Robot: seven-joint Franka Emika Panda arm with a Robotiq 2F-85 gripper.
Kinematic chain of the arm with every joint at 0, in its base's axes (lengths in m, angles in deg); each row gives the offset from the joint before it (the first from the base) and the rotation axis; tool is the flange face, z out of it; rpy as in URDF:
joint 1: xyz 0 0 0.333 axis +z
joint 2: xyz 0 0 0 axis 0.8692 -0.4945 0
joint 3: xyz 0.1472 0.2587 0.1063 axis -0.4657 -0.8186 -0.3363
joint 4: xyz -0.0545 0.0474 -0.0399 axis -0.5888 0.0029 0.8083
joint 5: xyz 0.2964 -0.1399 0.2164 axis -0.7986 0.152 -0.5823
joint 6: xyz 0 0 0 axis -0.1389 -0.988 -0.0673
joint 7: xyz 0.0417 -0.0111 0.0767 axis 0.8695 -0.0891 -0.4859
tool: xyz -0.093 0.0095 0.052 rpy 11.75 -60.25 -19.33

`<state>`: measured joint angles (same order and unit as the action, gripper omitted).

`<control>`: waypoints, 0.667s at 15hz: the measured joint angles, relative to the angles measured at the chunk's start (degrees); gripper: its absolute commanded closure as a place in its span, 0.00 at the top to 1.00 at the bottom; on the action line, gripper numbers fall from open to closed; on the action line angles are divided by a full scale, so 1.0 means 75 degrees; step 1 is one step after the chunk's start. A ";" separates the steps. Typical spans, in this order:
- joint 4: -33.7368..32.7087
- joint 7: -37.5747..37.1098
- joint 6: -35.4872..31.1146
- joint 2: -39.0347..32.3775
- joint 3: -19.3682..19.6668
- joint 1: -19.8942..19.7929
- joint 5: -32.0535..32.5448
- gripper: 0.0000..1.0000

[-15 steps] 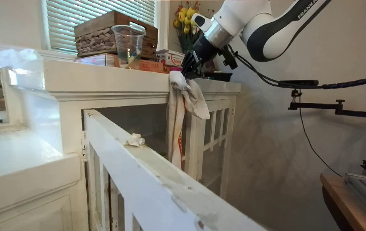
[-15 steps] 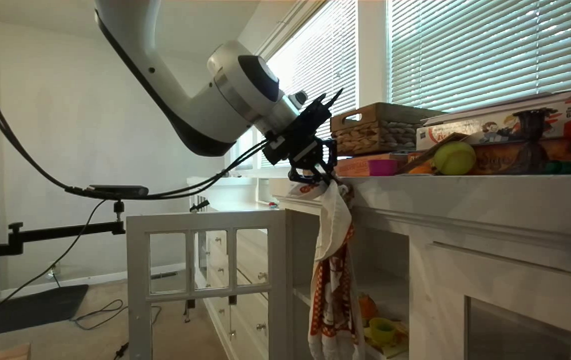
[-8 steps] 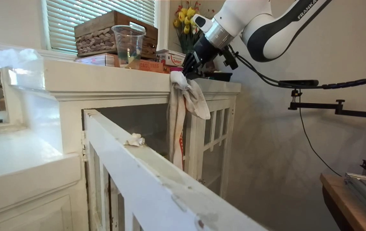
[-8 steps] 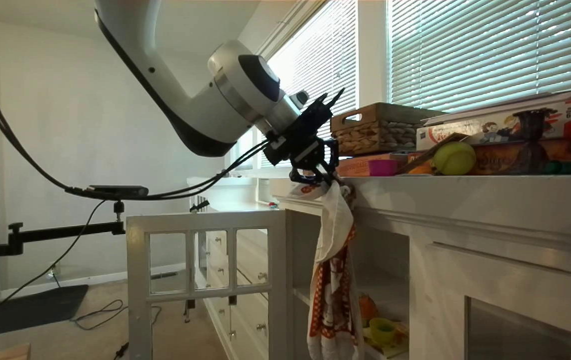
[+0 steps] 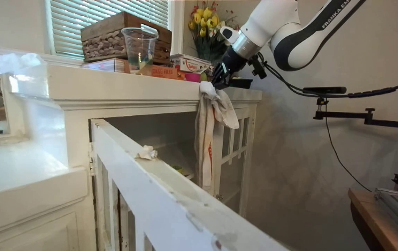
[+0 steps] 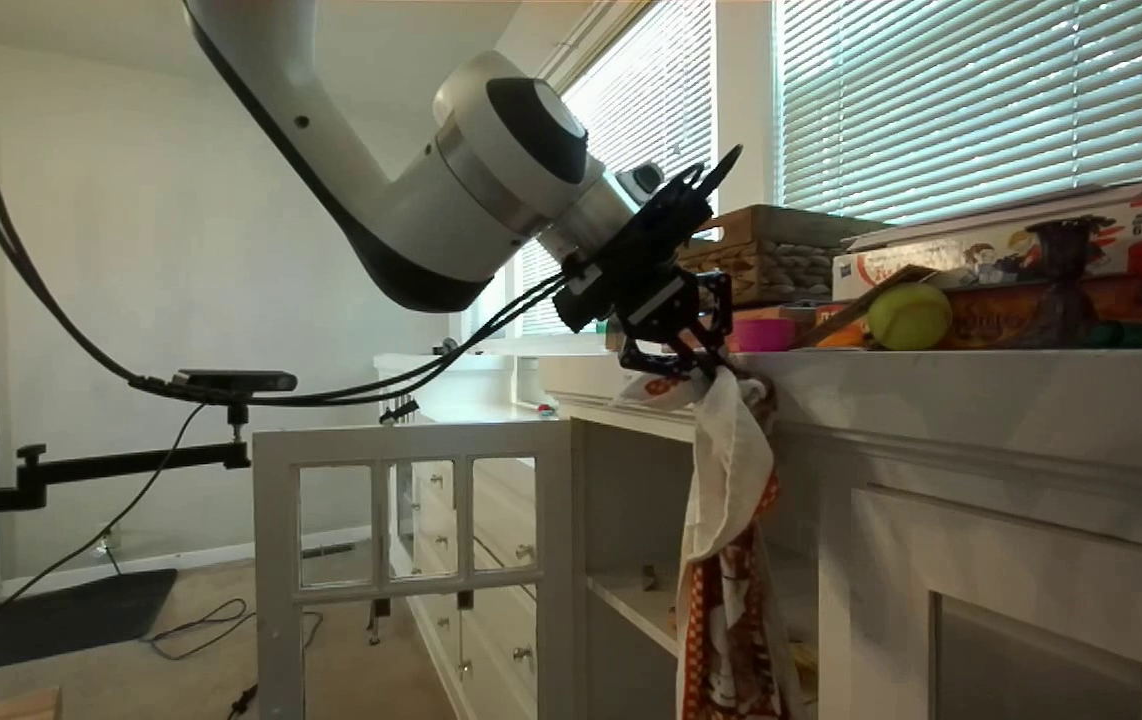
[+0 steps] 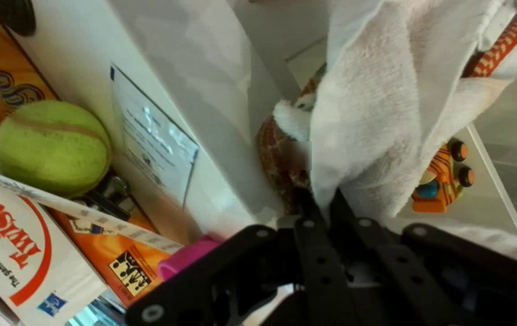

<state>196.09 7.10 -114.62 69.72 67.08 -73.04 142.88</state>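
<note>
While nearly closed, jaws tight on 1 towel point(image 6: 731, 540), w/ 1 pink cup point(image 6: 764, 334) nr.

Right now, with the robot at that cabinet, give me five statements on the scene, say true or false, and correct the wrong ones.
1. The gripper is closed on a towel. True.
2. The towel lies flat on the floor. False: it hangs from the gripper.
3. A tennis ball sits on the cabinet top. True.
4. Both cabinet doors are shut. False: a paned door stands open.
5. A pink container sits on the cabinet top. True.
</note>
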 measured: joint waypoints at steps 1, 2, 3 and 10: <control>-0.0001 0.0000 0.0000 -0.0001 0.0047 -0.0023 -0.0006 0.03; -0.0002 0.0000 0.0000 -0.0003 0.0082 -0.0046 -0.0013 0.03; -0.0002 0.0009 0.0000 -0.0008 0.0104 -0.0061 -0.0045 0.03; 0.0366 0.1100 0.0001 0.0119 -0.0054 0.0064 -0.1638 0.03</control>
<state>198.84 15.35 -114.61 70.61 66.67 -72.56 130.60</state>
